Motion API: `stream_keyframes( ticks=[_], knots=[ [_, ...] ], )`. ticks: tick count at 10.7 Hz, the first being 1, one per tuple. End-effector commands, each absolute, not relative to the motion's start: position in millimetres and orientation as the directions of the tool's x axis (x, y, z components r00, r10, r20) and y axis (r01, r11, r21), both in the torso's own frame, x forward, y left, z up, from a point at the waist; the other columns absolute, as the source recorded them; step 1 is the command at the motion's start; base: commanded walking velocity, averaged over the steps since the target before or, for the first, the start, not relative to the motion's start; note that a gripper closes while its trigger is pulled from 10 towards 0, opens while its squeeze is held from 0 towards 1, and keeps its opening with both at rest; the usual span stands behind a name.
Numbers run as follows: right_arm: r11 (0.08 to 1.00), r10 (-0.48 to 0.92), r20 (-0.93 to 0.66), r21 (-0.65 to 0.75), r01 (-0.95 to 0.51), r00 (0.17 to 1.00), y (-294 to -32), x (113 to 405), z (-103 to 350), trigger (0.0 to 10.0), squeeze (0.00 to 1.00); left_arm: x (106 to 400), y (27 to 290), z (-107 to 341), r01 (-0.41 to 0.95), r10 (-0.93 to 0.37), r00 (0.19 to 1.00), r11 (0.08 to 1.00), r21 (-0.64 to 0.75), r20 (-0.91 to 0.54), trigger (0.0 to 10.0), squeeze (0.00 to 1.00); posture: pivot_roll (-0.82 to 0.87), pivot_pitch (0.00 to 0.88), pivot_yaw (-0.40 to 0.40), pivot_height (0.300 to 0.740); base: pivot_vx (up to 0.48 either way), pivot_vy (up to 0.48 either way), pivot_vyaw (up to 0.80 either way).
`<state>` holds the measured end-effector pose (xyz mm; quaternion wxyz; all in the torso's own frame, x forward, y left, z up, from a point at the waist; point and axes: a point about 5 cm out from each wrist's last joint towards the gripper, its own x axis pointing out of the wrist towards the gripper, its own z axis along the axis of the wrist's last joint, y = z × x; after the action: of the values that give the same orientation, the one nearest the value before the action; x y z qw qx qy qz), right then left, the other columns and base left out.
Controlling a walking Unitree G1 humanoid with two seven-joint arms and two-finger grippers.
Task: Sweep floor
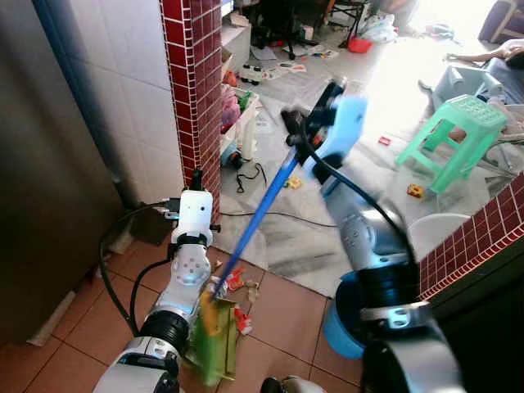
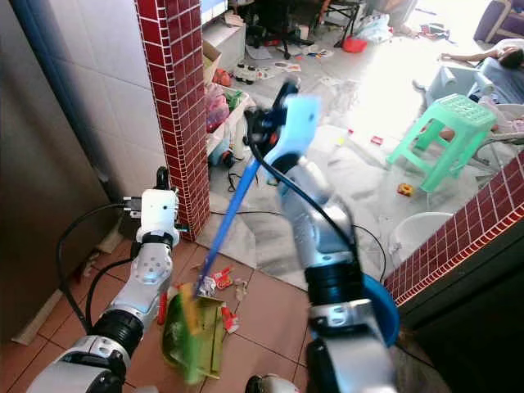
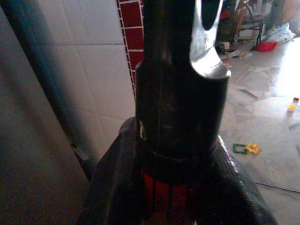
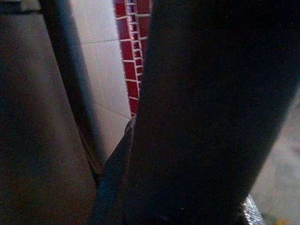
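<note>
My left gripper is raised near the foot of the red mosaic-tiled pillar; whether its fingers are spread or closed I cannot tell, though in my left wrist view a thick dark cylindrical thing stands right in front of the camera. Below that arm, on the terracotta floor tiles, sits a green dustpan, blurred, with red and white scraps of litter just beside it. The broom's blue handle slants up from that litter, its lower end down at the dustpan, its upper end at my right gripper, whose black fingers are clamped around the stick. My right arm reaches forward over the place where the terracotta meets the pale floor. A round blue bin stands by my right side, touching a low red-tiled wall. Further right, on the bright floor, there is a mint-green plastic stool, and small toy pieces are scattered near it
</note>
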<state>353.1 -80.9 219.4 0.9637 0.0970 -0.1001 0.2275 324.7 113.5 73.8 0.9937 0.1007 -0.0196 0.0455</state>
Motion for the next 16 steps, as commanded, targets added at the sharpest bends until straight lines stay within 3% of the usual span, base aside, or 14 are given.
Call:
stream_keyframes(
  ticks=[1, 7, 10, 16],
  knots=[
    [0.896, 0.415, 0.377, -0.011, -0.444, 0.828, -85.8, 349.4, 251.4, 10.0, 0.0, 330.6, 107.4, 85.2, -0.075, 0.056, 0.994, 0.977, 0.198, 0.097, 10.0, 0.0, -0.08, 0.0, -0.083, 0.74, 0.0, 0.0, 0.0],
    [0.939, 0.337, 0.244, -0.159, -0.305, 0.909, -105.1, 345.0, 179.4, 10.0, 0.0, 332.4, 109.0, 84.9, -0.069, 0.051, 0.994, 0.977, 0.204, 0.094, 10.0, 0.0, -0.05, 0.001, -0.076, 0.74, 0.0, 0.0, 0.0],
    [0.952, 0.306, 0.112, -0.023, -0.305, 0.945, -98.9, 335.0, 138.8, 10.0, 0.0, 333.6, 101.9, 87.4, -0.038, 0.019, 0.995, 0.981, 0.189, 0.102, 10.0, 0.0, -0.02, 0.015, -0.104, 0.74, 0.0, 0.0, 0.0],
    [0.868, 0.371, 0.131, 0.303, -0.394, 0.919, -78.1, 344.3, 162.7, 10.0, 0.0, 336.3, 95.6, 87.6, -0.007, -0.01, 0.996, 0.984, 0.181, 0.093, 10.0, 0.0, -0.03, 0.0, -0.127, 0.74, 0.0, 0.0, 0.0]
  ],
)
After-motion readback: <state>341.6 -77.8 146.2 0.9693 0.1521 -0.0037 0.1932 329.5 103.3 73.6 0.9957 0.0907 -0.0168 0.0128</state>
